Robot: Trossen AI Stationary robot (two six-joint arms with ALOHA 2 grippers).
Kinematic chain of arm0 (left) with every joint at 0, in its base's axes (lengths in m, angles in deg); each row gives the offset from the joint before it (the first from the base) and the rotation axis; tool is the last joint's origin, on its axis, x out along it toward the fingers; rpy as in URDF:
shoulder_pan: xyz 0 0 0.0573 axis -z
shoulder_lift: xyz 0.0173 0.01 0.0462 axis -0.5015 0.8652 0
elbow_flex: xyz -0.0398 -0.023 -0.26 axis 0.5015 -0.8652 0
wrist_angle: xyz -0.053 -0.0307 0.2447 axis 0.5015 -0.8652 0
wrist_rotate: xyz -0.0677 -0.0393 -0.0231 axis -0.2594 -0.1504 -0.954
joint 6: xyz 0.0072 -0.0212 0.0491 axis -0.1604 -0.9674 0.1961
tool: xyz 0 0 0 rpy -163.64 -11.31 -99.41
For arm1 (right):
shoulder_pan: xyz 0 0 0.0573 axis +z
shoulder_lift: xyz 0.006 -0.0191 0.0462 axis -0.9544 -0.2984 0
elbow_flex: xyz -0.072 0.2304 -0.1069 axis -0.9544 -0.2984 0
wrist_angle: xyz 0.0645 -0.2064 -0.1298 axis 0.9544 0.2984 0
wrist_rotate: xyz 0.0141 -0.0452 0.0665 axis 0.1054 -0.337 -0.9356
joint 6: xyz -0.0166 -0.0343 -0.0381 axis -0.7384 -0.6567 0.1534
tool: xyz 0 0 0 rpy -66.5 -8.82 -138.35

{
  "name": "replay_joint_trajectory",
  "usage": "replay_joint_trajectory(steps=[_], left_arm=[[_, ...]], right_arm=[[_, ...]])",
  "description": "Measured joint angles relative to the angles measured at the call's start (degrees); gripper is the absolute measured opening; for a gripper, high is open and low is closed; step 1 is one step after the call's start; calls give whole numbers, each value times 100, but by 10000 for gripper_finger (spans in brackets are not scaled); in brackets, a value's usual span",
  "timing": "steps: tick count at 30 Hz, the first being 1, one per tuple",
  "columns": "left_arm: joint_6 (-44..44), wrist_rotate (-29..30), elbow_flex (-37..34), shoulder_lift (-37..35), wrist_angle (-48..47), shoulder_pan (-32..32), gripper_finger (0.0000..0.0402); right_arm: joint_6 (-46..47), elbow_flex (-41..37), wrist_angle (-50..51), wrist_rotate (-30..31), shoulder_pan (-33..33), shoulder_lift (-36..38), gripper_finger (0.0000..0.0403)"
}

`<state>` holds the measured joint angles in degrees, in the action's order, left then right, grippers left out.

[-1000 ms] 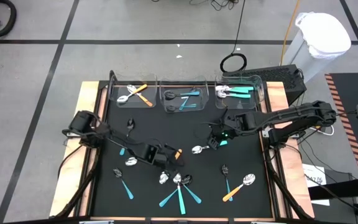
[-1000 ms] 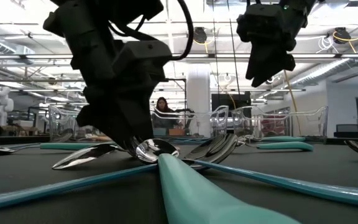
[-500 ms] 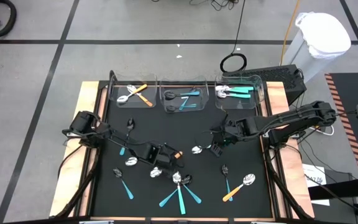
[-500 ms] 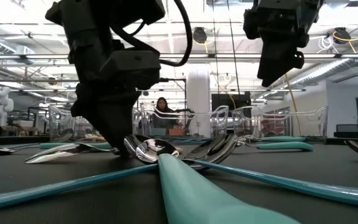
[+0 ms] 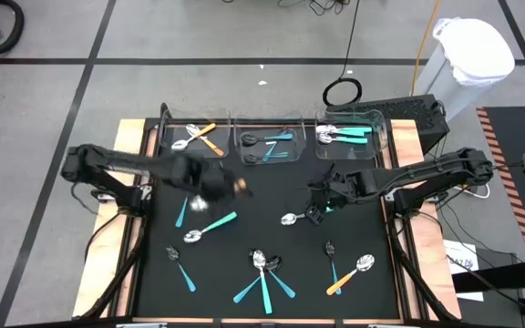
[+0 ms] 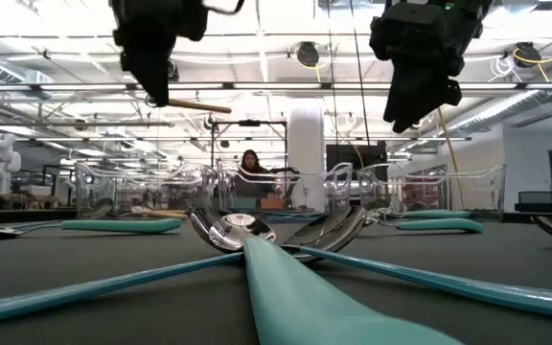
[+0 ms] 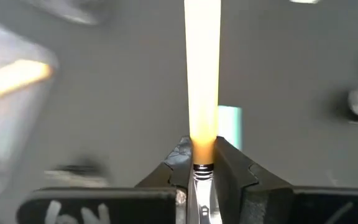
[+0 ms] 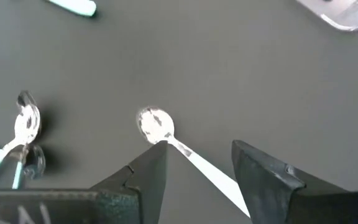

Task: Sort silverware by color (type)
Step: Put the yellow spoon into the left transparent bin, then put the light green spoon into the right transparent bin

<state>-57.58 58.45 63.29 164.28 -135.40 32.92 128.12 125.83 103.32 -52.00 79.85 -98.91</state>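
My left gripper is raised over the table's left-centre and shut on an orange-handled spoon; it also shows high up in the low view. My right gripper hangs open above a silver-bowled spoon right of centre. In the right wrist view that spoon's bowl lies flat ahead of the gripper and its handle runs back between the fingers, untouched. Other teal- and orange-handled spoons lie flat on the black mat. My left gripper pinches the orange-handled spoon between its two fingers where the orange handle meets the ribbed metal neck. The handle sticks straight out ahead of the fingers. The spoon is lifted clear, with its handle about level; its bowl is hidden behind the fingers.
Three clear bins stand along the far edge: the left one holds two orange-handled spoons, the middle one dark-bowled teal spoons, the right one silver teal spoons. Several spoons cluster near the front centre; another orange-handled spoon lies front right.
My left gripper has risen from the mat near the front centre and swung up toward the far left, carrying the orange-handled spoon clear of the table. The other spoons of the front cluster have stayed in place.
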Motion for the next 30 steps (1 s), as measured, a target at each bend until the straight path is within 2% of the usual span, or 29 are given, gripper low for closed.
replay_joint_trajectory(steps=[6,11,17,22,27,30], left_arm=[[1938,285,-10,-426,-296,-1658,39],[3317,620,-11,-411,61,-2854,41],[4515,692,-2,-161,953,-4009,88],[4771,666,-2,185,1107,-4653,150],[4465,545,-4,298,775,-4800,197],[4042,-58,-4,279,559,-4701,208]], right_arm=[[108,0,-297,-3,-201,0,173],[296,0,-295,-7,-239,0,173],[515,0,-91,-2,-254,0,173],[610,0,-82,7,-354,0,173],[586,0,-81,-2,-495,0,173],[417,0,-83,-1,-545,0,173]])
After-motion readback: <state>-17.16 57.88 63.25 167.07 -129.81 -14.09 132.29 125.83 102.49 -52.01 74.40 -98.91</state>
